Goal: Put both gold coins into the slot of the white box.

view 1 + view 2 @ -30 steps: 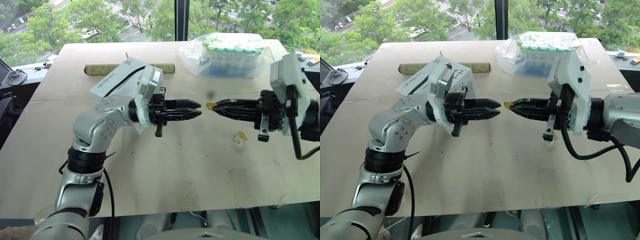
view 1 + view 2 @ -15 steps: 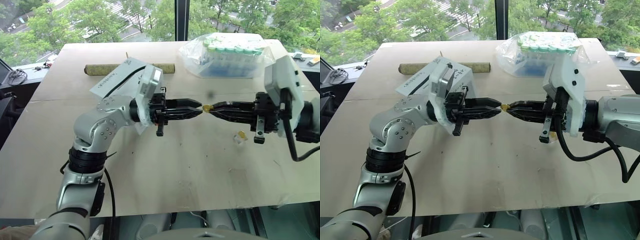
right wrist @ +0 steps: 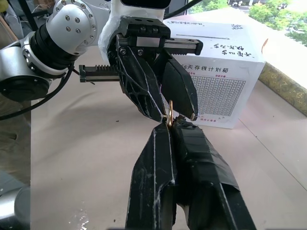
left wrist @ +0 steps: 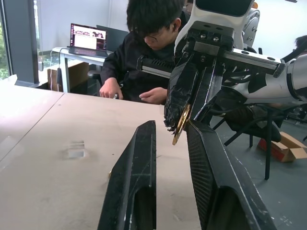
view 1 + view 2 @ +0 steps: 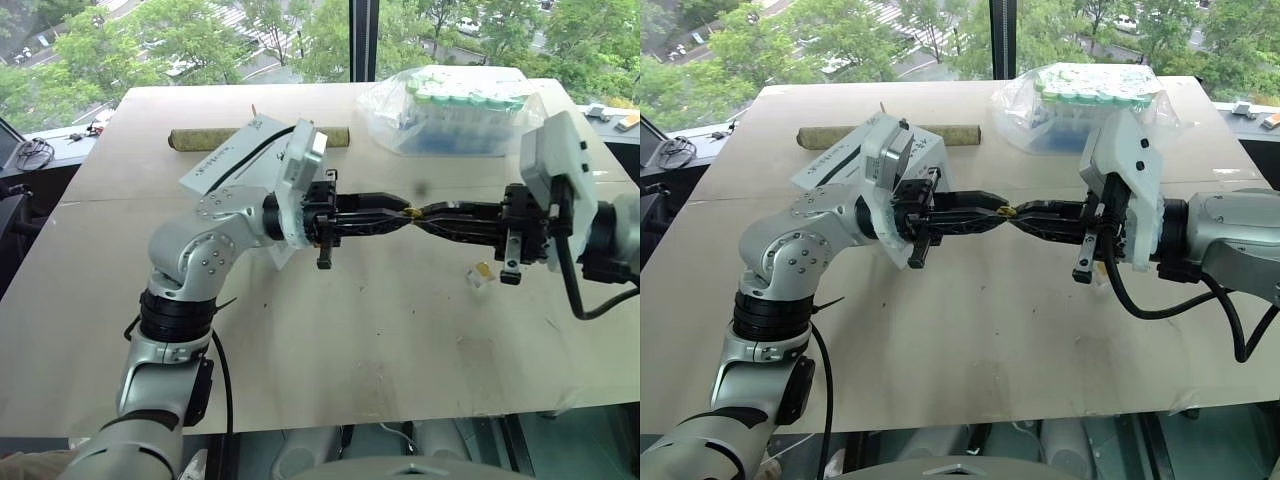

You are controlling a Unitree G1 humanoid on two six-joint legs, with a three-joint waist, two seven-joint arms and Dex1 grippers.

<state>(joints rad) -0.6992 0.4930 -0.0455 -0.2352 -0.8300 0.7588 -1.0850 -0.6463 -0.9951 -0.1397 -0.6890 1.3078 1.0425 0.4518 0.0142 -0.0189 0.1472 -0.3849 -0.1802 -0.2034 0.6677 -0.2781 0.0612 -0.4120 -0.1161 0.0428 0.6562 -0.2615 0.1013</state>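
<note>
Gold coin (image 3: 170,112) is standing on edge above the table's (image 5: 330,350) middle, and we are pinching it in our right gripper (image 5: 420,212), whose jaws are pressed together on it. Our left gripper (image 5: 400,213) is meeting it tip to tip, jaws slightly spread around the coin. A second gold coin (image 5: 483,269) is lying nearer the right edge. The white box (image 3: 225,72) is sitting toward the far edge.

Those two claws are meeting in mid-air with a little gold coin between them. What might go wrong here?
The gold coin is pinched only at its edge by the right gripper, well above the table. If the left gripper, whose fingers are apart around it, closes off-centre or the right lets go too soon, the coin may drop and roll. The fingertips could also bump and knock it loose.
</note>
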